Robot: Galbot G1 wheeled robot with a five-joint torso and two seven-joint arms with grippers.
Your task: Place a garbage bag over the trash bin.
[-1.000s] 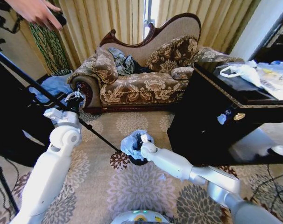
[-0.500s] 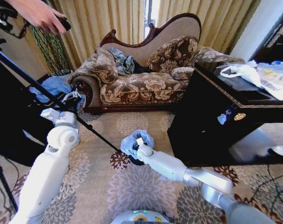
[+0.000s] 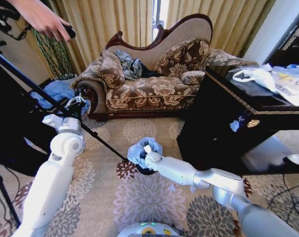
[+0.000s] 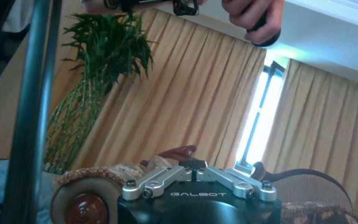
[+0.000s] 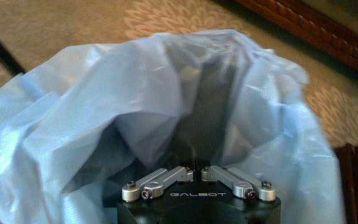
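Left claw (image 4: 196, 173): metal linkage and black body marked GALBOT, fingers folded together, holding nothing. Behind it: a sofa armrest (image 4: 86, 198) with round wooden end. Beside: a dark vertical pole (image 4: 31, 112) and a green bamboo plant (image 4: 98, 79). Background: golden curtains (image 4: 185, 107), a bright window strip (image 4: 257, 121). Above: a person's hand (image 4: 253, 18) gripping a dark object.

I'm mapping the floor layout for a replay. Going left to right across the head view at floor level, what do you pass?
Tripod leg → left arm's tool, raised near the sofa's armrest → garbage bag over the trash bin, with the right tool at its mouth → black cabinet.
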